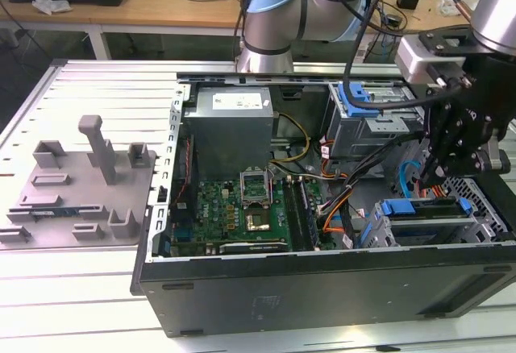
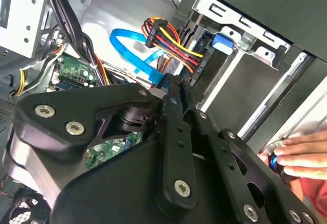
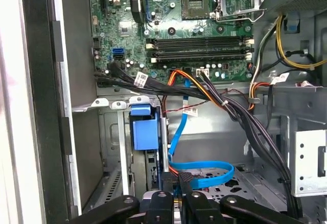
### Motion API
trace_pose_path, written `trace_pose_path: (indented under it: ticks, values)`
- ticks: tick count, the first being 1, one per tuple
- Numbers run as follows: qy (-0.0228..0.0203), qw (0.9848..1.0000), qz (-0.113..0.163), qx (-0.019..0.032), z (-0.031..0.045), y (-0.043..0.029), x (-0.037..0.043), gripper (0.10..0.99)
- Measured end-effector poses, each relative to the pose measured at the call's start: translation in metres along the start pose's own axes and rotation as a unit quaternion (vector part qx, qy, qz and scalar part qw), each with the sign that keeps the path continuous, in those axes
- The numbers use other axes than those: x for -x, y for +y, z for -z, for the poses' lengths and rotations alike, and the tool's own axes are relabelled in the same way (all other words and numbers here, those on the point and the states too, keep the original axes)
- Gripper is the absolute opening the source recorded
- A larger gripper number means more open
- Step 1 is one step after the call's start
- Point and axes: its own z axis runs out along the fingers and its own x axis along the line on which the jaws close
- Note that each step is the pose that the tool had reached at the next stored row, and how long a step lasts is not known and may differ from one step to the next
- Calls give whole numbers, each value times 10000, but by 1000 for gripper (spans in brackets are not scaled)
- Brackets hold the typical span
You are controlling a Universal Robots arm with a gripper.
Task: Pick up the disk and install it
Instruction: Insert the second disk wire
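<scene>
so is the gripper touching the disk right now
Cannot tell. In the exterior view the gripper hangs close over the disk inside the case, but its dark lower end blends into the cables there, so neither contact nor gap shows plainly.

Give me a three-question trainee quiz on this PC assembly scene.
1. True or false: the computer case lies open, with the motherboard exposed.
2. In the exterior view, the gripper hangs over: A) the grey fixture tray; B) the case's drive-bay end, at the exterior view's right; C) the wooden desk.
3. In the first wrist view, what colour is the flat cable looping near the gripper?

Key: 1 true; 2 B; 3 blue.
</scene>
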Motion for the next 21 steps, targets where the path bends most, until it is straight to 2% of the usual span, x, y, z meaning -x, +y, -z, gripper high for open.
trace_pose_path:
  ticks: [1,3,9,14,21]
  values:
    - [-65,10000,-2,-3,-5,2,-43,161]
    - [-86,10000,-2,-3,-18,12,-56,161]
    - [-88,10000,-3,-2,-25,11,-114,161]
    - [-87,10000,-3,-2,-60,13,-120,161]
    - [-88,10000,-3,-2,-72,6,-158,161]
